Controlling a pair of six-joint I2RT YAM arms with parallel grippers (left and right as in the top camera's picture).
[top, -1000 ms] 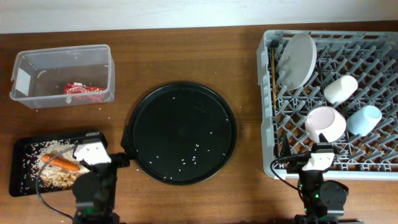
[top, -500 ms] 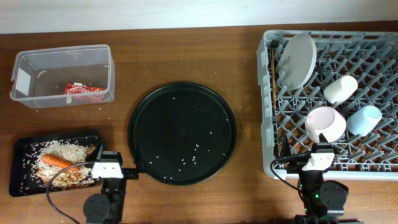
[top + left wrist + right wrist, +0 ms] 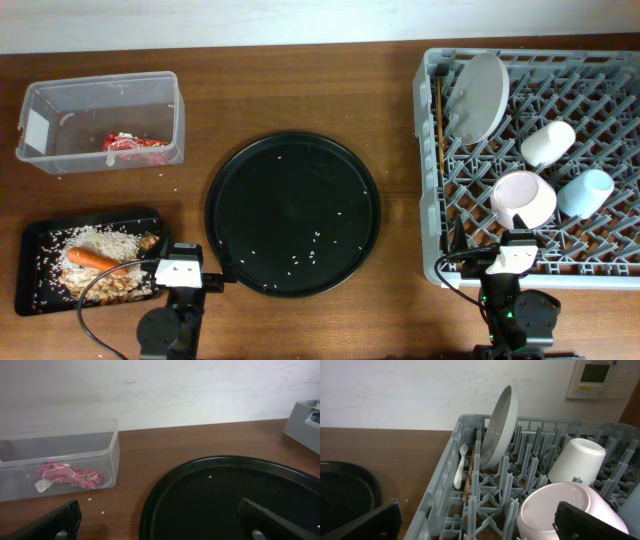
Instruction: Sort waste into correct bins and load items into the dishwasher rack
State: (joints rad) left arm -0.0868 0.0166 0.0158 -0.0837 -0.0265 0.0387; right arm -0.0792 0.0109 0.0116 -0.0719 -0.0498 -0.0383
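Observation:
The clear tub (image 3: 100, 118) at the back left holds a red snack wrapper (image 3: 134, 147), which also shows in the left wrist view as the wrapper (image 3: 70, 475) with a white scrap against it. The shallow black tray (image 3: 35, 240) holds rice, an orange carrot (image 3: 95, 259) and a brown chunk (image 3: 122, 286). In the grey rack (image 3: 430, 150) stand the plate (image 3: 478, 95), white cup (image 3: 548, 143), pinkish bowl (image 3: 523, 198), blue cup (image 3: 586, 192) and chopsticks (image 3: 440, 120); the fork (image 3: 460, 472) leans beside them. My left gripper (image 3: 185, 272) is open and empty by the tray's right end. My right gripper (image 3: 512, 255) is open and empty over the rack's front edge.
A big round black tray (image 3: 292, 212) with scattered rice grains lies mid-table, its rim close to my left gripper's right finger (image 3: 272, 520). Loose grains dot the wood near the tub. A wall runs behind the table.
My left arm has drawn back off the black tray, toward the front and right, uncovering its right end and the brown chunk. The right arm has not moved.

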